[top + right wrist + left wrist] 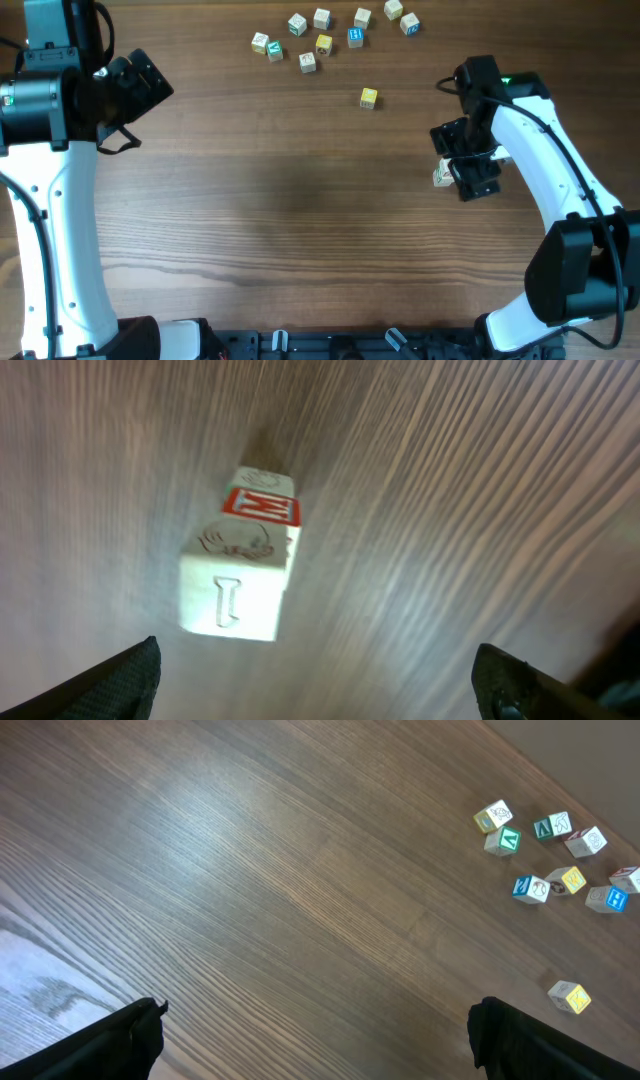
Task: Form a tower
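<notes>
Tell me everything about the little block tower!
The tower is a short stack of small pale wooden cubes. The top cube has a letter on top and a carved drawing on its side; the one under it shows a red face with a white M. It stands on the brown table. The open right gripper hangs above, not touching.

At the right gripper (315, 670), matt black plastic fingers (125, 680) flank a short tower of smooth pale wooden cubes (240, 575). The brown wood-grain table (470, 500) shows a faint sheen.
</notes>
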Tool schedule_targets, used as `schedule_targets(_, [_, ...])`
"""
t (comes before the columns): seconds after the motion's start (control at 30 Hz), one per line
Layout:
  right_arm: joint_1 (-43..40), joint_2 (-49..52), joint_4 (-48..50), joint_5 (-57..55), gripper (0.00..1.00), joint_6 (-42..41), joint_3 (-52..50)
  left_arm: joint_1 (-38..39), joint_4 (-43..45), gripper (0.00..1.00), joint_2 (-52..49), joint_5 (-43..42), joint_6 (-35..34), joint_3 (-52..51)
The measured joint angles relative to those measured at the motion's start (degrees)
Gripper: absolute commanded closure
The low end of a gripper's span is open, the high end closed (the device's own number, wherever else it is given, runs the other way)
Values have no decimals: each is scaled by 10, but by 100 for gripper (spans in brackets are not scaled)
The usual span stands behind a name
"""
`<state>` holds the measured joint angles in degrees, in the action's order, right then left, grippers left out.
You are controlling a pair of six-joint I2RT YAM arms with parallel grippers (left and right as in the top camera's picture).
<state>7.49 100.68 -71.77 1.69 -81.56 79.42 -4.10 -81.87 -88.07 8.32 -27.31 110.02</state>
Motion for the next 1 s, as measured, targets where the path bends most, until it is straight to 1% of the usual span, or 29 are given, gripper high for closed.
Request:
schedule_targets(0.1, [0,0,44,-1,0,-68,-29,0,0,0,0,0,0,0])
schedule_targets(0.2, [0,1,74,-11,0,-86,-38,0,0,0,0,0,0,0])
schedule_targets(0.3, [0,3,134,-18,0,-62,-41,0,0,0,0,0,0,0])
schedule_targets(0.37, [0,3,153,-18,0,-38,-44,0,0,0,0,0,0,0])
schedule_targets(0.57, [0,4,146,7,0,5,-73,0,0,0,0,0,0,0])
schedule_targets(0.73, [-2,7,144,13,0,9,-73,0,0,0,0,0,0,0])
schedule_targets(0.83, [-17,25,144,23,0,16,-73,0,0,0,0,0,0,0])
schedule_targets(1.0, [-21,41,169,28,3,37,-73,0,0,0,0,0,0,0])
